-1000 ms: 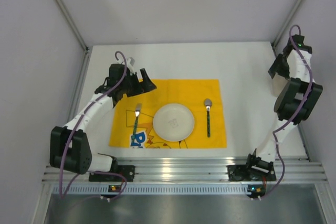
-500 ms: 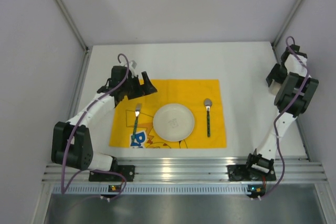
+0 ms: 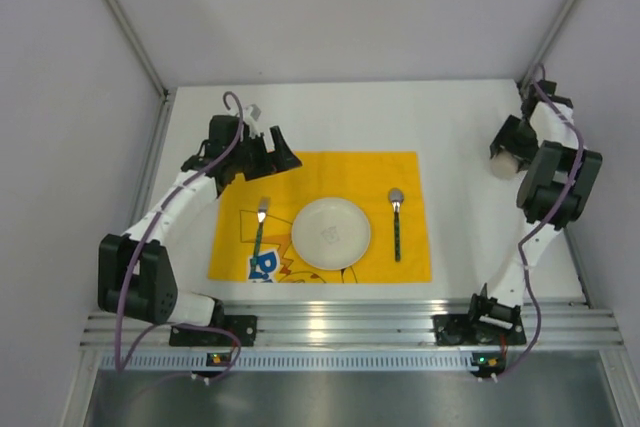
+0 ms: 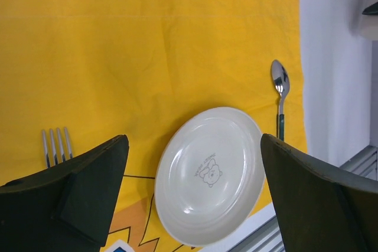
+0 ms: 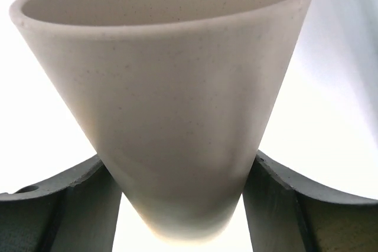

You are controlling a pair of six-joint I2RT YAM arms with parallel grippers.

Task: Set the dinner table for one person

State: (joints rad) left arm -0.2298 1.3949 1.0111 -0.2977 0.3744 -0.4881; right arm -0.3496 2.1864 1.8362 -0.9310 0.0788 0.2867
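On the flat white counter (image 3: 330, 117) spanning the view, creased yellow cloth mat (image 3: 330, 172), glossy round plate (image 3: 331, 233), steel fork (image 3: 260, 227), green-handled spoon (image 3: 396, 222), left hand (image 4: 192, 199) spread wide above, right hand (image 5: 183, 205) pinching a matte tapered cream cup (image 5: 171, 98) at far right.

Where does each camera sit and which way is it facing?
Top external: overhead from behind, looking down at the table; left arm, right arm show.
Left wrist: looks down at plate, fork, spoon; left gripper frames them.
Right wrist: faces the cup in the right gripper.
Shared: top and left wrist both show the plate.
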